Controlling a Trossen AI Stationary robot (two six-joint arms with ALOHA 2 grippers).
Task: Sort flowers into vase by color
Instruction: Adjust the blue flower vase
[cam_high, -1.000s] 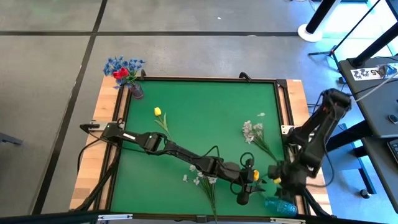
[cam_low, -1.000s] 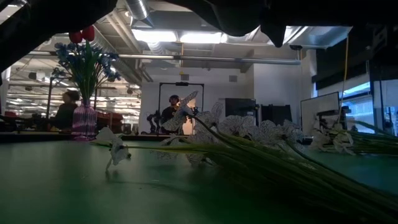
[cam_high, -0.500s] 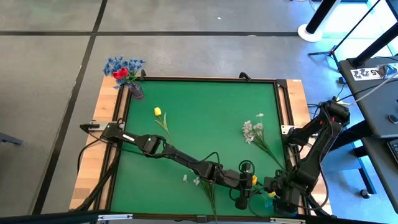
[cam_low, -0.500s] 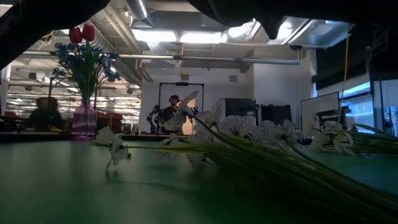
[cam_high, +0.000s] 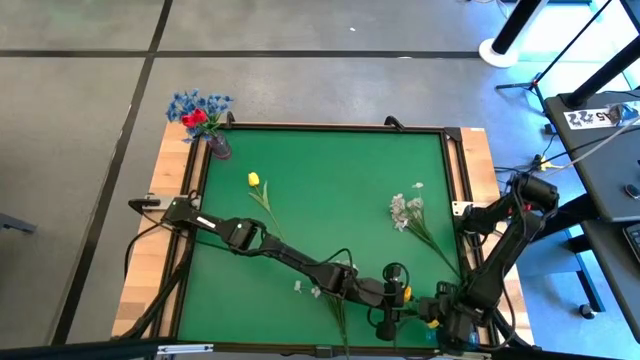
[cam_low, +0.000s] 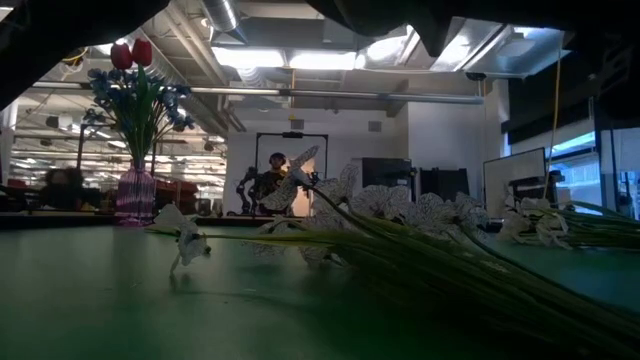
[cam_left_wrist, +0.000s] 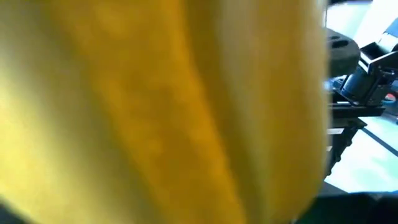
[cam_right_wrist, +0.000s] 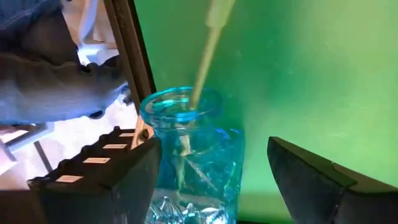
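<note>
Both arms have shifted nearer the worktop's front edge. Right wrist view alone shows the right pincer spread around the blue vase, a stalk inside; the left pincer grips a yellow tulip.

LIGHT: ceiling fixtures glare, low view dim | BLUR: yellow bud fills left wrist view, defocused | HIGH: even, sharp

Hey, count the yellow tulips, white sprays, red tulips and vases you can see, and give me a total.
Yellow tulips: 3
White sprays: 2
Red tulips: 2
Vases: 2
Total: 9
</note>
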